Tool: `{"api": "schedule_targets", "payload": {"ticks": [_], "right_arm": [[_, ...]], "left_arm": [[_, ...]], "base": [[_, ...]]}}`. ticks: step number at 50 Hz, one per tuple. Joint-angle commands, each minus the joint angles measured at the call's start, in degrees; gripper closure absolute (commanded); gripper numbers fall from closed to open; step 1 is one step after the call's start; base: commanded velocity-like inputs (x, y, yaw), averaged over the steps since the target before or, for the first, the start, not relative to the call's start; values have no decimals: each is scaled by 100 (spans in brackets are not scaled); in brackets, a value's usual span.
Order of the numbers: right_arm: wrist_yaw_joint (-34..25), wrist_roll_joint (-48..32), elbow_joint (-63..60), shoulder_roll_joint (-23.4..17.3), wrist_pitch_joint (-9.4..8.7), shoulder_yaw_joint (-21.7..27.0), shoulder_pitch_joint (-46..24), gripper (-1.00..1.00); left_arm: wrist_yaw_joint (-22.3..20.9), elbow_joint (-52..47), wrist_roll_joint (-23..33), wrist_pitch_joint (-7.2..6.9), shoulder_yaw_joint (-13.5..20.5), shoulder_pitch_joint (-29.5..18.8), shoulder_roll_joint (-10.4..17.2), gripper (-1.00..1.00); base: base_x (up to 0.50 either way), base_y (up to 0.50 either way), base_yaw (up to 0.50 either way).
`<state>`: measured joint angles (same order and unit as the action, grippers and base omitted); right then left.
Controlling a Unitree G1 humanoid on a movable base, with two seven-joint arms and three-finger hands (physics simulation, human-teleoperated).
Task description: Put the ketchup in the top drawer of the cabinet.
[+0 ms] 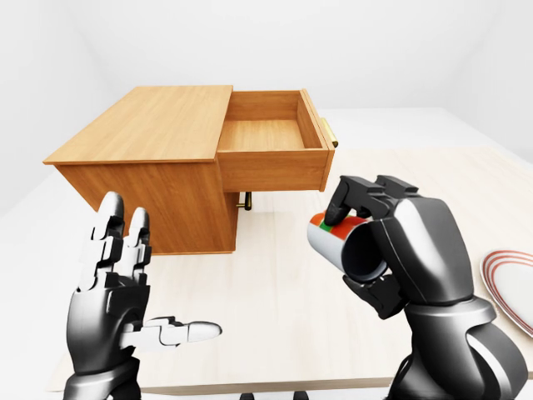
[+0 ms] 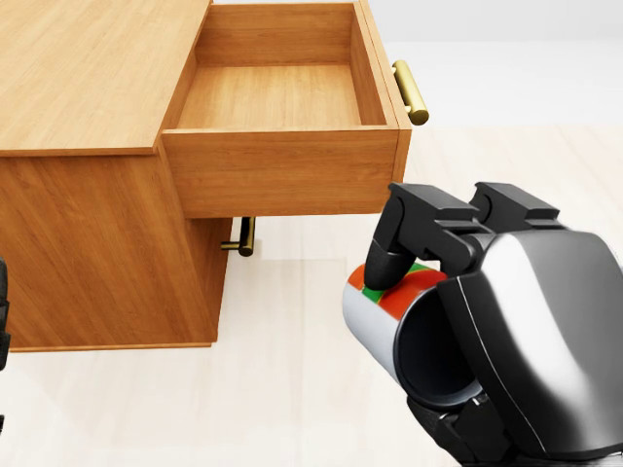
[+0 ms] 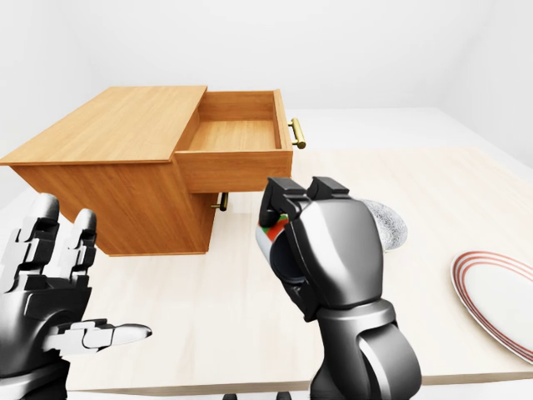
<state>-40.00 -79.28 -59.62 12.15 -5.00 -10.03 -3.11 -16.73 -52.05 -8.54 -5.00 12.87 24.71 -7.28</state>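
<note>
Below the open drawer (image 2: 277, 97), right hand (image 2: 487, 321) clamped on ketchup (image 2: 384, 311); left hand (image 1: 117, 292) spread.

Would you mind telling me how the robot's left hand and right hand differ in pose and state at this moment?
The left hand is open, fingers pointing up and thumb out sideways, holding nothing; the right hand is curled shut round the ketchup. The left hand sits low at the left-eye view's left, beside the cabinet; the right hand is raised just below the open top drawer. Both are glossy black three-finger hands.
</note>
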Motion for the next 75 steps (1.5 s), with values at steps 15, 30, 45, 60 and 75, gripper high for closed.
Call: {"api": "schedule_targets", "payload": {"ticks": [15,30,45,60,75], "right_arm": [[0,-2182,1583,220,0,1556,-4628,100],[0,-747,4424,-2034,0,1133,-7237,100],[0,879,7037,-2364,0,1208,-8661,100],[0,2703,10207,-2733,0,1196,-9911,100],[0,3508,12588,-3029,0,1181,-10646,100]], "left_arm": [[50,40,85,0,-181,100,40,-100],[55,35,61,0,-154,80,51,-100],[97,65,-25,0,-18,-47,84,-100],[145,180,101,0,-133,-111,94,-100],[191,169,30,0,-76,-171,129,-100]], "base": [[0,0,0],[0,0,0],[0,0,0],[0,0,0],[0,0,0]]}}
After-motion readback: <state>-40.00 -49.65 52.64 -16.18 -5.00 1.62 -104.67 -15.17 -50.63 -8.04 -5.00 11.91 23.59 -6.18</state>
